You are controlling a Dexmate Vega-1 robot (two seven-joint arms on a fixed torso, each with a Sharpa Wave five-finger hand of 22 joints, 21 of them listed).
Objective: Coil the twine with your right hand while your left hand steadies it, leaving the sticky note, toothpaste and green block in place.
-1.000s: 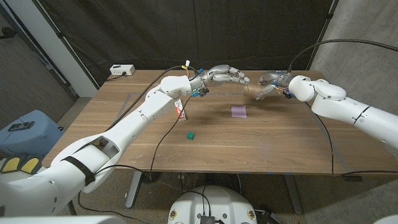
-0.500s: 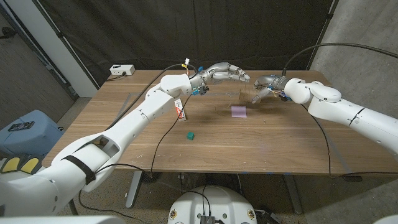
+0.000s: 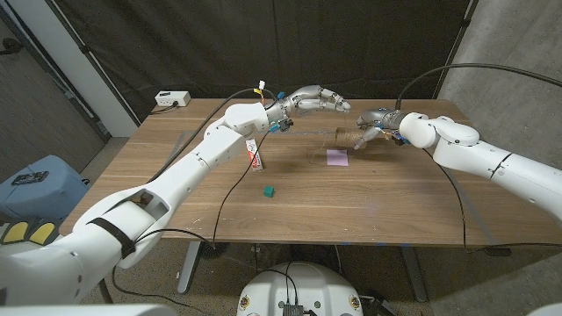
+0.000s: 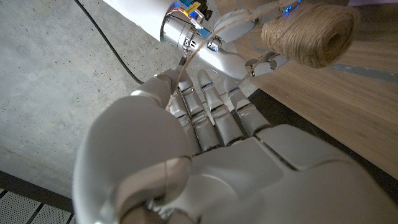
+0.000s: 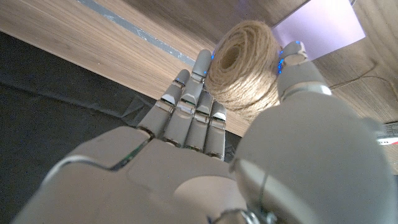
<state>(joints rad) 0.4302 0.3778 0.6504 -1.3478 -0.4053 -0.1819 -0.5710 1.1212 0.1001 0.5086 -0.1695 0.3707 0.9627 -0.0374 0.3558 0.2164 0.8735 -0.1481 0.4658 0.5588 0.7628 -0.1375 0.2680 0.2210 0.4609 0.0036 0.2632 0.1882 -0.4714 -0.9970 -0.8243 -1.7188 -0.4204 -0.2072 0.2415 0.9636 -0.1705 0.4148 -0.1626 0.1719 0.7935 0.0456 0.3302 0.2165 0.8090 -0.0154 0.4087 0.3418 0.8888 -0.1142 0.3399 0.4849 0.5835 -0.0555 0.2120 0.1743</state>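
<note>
Dark curtains hang behind the wooden table (image 3: 369,202), and from the head view both arms reach to its far side. The right hand (image 3: 367,133) carries the ball of twine (image 3: 349,134) just above the purple sticky note (image 3: 337,157); a second ago it was further right and nearer the back edge, so it has swung inward. That left hand sits raised with its fingers stretched toward the ball; it has lifted slightly. The gap between the hands has widened, which I take as one turn of winding under way. The toothpaste (image 3: 254,154) stands by the left forearm and the green block (image 3: 270,190) lies nearer the front, both where they were, as is the note.

Over the left wrist, the left hand (image 4: 186,155) has a thin strand pinched up by its fingertips, the rest of the fingers lying fairly straight. Beyond them the twine ball (image 4: 309,34) is clasped in the right hand's fingers (image 4: 239,59) over the wood.

Over the right wrist, the right hand (image 5: 211,155) is wrapped about the ball (image 5: 239,71), fingers on one side and thumb on the other, hollow core facing the camera. A corner of the sticky note (image 5: 320,31) shows close beyond, so the ball passes near it and could brush it.
</note>
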